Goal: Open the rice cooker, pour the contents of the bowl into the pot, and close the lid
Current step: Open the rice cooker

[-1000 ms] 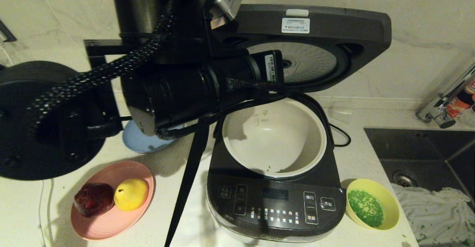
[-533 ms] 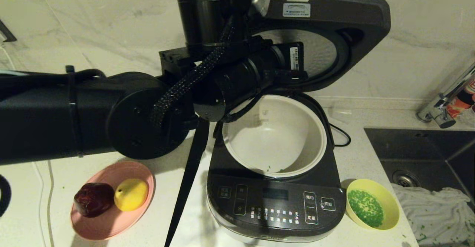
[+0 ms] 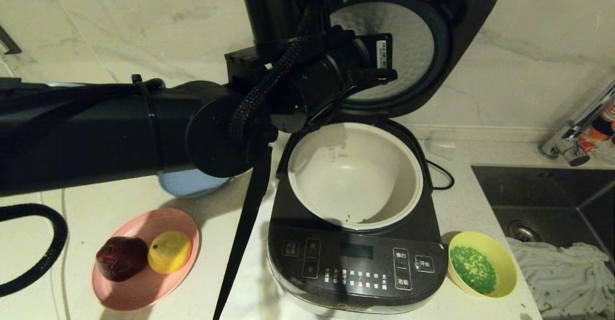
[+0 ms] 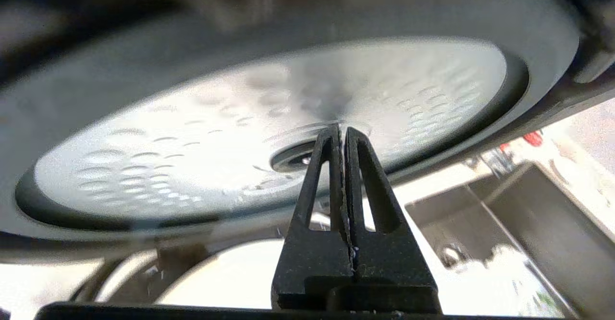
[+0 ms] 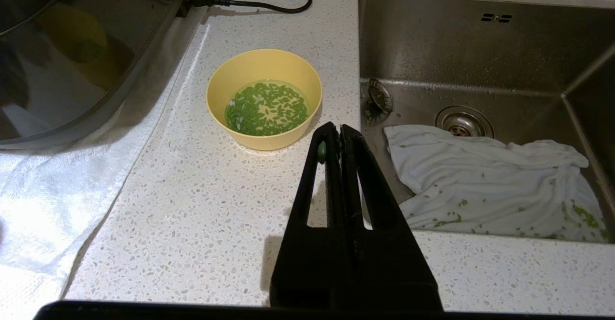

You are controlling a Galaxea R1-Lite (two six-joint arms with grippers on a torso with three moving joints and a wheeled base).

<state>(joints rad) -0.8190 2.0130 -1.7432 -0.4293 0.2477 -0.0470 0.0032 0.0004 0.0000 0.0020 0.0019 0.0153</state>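
Rice cooker (image 3: pixel 355 243) open, lid (image 3: pixel 408 36) tipped up at 12 o'clock, silver dimpled underside showing. First step looks done. Left tool (image 4: pixel 340 132) clenched on nothing, tips right at the silver disc; cannot tell whether touching. Cream pot (image 3: pixel 355 176) nearly bare inside, just a few green bits by the near rim. Little yellow bowl (image 3: pixel 483 263) on the tabletop (image 3: pixel 230 281) at 3 o'clock of the cooker, just beside its front corner. Green bits (image 3: pixel 474 269) mostly in the bowl, so no pouring yet. Left to do: lift the bowl, tip it into the pot, shut the lid. Right tool (image 5: pixel 331 135) clenched too, grasping nothing, near the bowl.

White speckled tabletop, marble wall behind. Pink plate (image 3: pixel 144 291) with a dark red fruit (image 3: pixel 121 258) and a yellow fruit (image 3: pixel 169 252) at 9 o'clock of the cooker. Blue plate (image 3: pixel 192 185) farther back, partly hidden by the arm. Steel sink (image 3: pixel 547 200) at 3 o'clock past the bowl, white cloth (image 3: pixel 562 267) in it, speckled with green bits. Tap (image 3: pixel 576 132) behind the sink. Black cord (image 3: pixel 442 176) behind the cooker.
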